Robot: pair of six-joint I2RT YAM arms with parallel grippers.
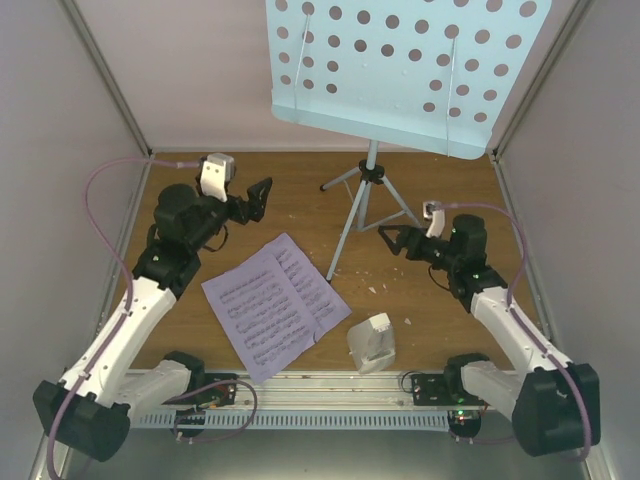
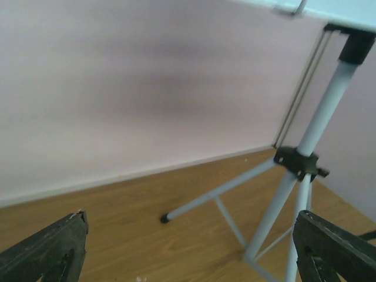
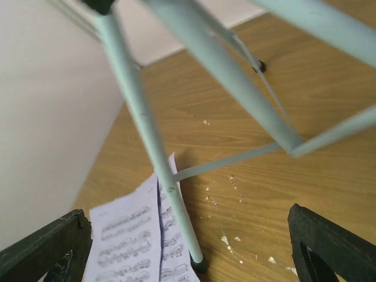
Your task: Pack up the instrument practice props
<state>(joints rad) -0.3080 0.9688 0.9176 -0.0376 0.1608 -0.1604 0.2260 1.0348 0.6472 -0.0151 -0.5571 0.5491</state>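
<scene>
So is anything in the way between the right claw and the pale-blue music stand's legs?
Nothing visible is. The open right gripper faces the legs of the pale-blue tripod music stand across wooden table with only small white crumbs. The lavender-white sheet music pages lie flat by one foot.

Top view: lit evenly and diffusely from above; only faint shadows are cast on the table (image 1: pixel 400 290). Left wrist view is softened by blur; a dim smudge is noted on the wall (image 2: pixel 147 88). Right wrist view: near stand (image 3: pixel 142 117) legs are defocused, pages (image 3: pixel 126 235) are rendered sharp.
</scene>
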